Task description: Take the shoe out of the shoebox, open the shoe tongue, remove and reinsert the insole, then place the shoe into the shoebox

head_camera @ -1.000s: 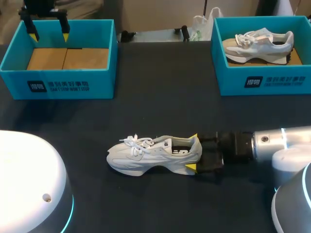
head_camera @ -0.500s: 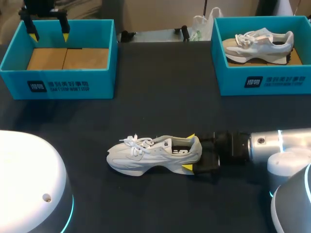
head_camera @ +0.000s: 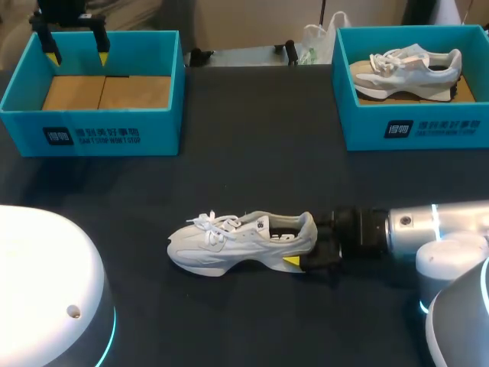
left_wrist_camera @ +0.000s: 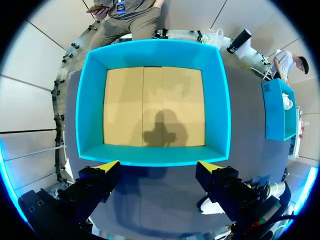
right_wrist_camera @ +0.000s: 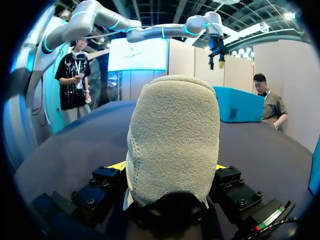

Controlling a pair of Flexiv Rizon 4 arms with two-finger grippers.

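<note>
**Right gripper closes in on sneaker heel**

Change: over the last second the right gripper (head_camera: 299,241) slid forward along the heel of the white-grey lace-up sneaker (head_camera: 237,243). Its yellow tips stood clear on both sides of the heel before. Now only the near tip shows in the head view, tight against the sole. In the right wrist view the padded heel fills the gap and both tips press its sides, so I call the fingers clamped on the heel.

The sneaker has not moved. It lies out of the box on its sole on the dark table (head_camera: 252,153), toe pointing to the robot's left.

Judgement: take-out is done, and this grip likely steadies the shoe for the tongue step.

The left gripper (head_camera: 75,47) is unchanged, fingers apart, hovering over the empty teal cardboard shoebox (head_camera: 92,138).

A second teal shoebox (head_camera: 412,130) holds a second sneaker (head_camera: 409,70).

Writing: both box fronts carry a white logo and a line of print, not read out. There is dark print inside the sneaker, too small to tell.
</note>
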